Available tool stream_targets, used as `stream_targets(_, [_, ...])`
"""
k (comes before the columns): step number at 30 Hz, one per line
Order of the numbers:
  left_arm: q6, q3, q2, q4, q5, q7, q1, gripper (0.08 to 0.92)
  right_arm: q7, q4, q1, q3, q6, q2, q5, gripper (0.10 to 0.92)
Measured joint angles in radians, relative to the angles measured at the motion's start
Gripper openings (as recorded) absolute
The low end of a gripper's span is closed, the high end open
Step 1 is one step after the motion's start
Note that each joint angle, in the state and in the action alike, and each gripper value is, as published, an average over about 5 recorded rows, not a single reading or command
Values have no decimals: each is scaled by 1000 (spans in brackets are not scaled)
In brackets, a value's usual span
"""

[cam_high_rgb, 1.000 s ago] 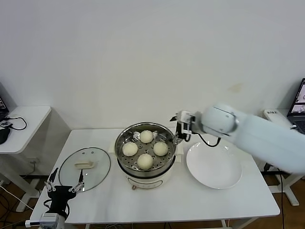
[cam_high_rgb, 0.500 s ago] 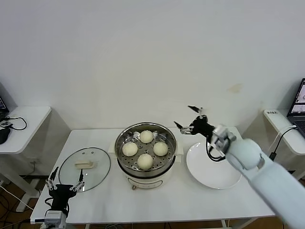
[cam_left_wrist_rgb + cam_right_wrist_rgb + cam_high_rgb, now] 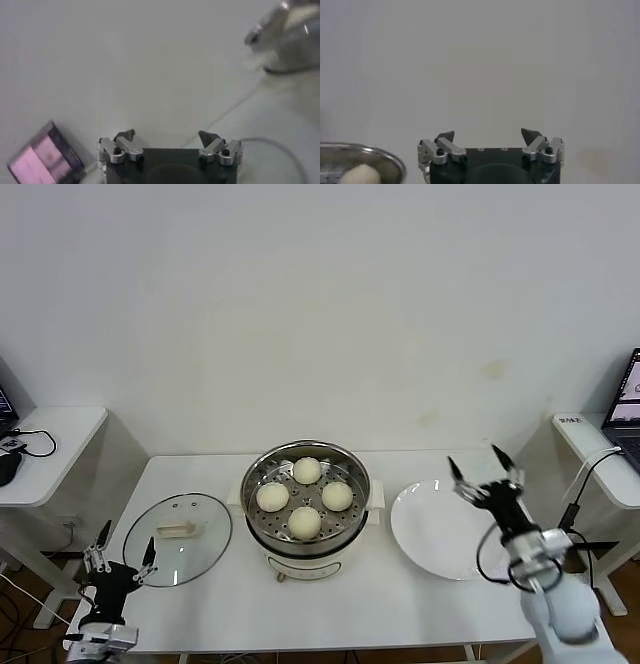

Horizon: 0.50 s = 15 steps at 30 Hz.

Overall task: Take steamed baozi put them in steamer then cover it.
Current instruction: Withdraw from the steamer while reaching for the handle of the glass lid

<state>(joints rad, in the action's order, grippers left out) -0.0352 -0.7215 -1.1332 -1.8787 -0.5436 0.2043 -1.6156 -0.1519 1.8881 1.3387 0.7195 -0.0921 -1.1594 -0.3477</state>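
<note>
Hovering over the right side of the bench [image 3: 400, 604], the right hand [image 3: 482, 467] points roughly level toward the wall with its fingers spread wide and nothing between them; it sits above the far right rim of the plate [image 3: 440, 534], clear of it. The left hand [image 3: 120, 550] hangs at the bench's near left corner, likewise released and empty, just beside the near edge of the cover [image 3: 178, 538].

Four baozi [image 3: 305, 496], smooth, round and cream-white, sit in a diamond on the perforated tray inside the steamer [image 3: 305, 534], none touching another. The steamer is a shiny steel pot on a cream-white base at mid-bench, its top uncovered. The cover, clear glass with a metal rim and a cream oblong handle at its centre, lies flat on the bench to the left of the steamer, close beside its base but apart from it.

The plate lies flat to the right of the steamer, near its side handle. Bare bench runs along the front edge before the steamer and plate, and a strip is free at the far right beyond the plate.
</note>
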Motion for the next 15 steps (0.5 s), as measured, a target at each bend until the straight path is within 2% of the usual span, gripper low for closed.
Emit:
stream_targets(8, [-56, 27, 65, 129, -275, 19, 38, 823, -2, 6, 133, 124, -48, -97, 22, 823])
stream_targets(15, [-88, 69, 99, 232, -411, 13, 105, 823, -3, 14, 202, 174, -68, -153, 39, 823])
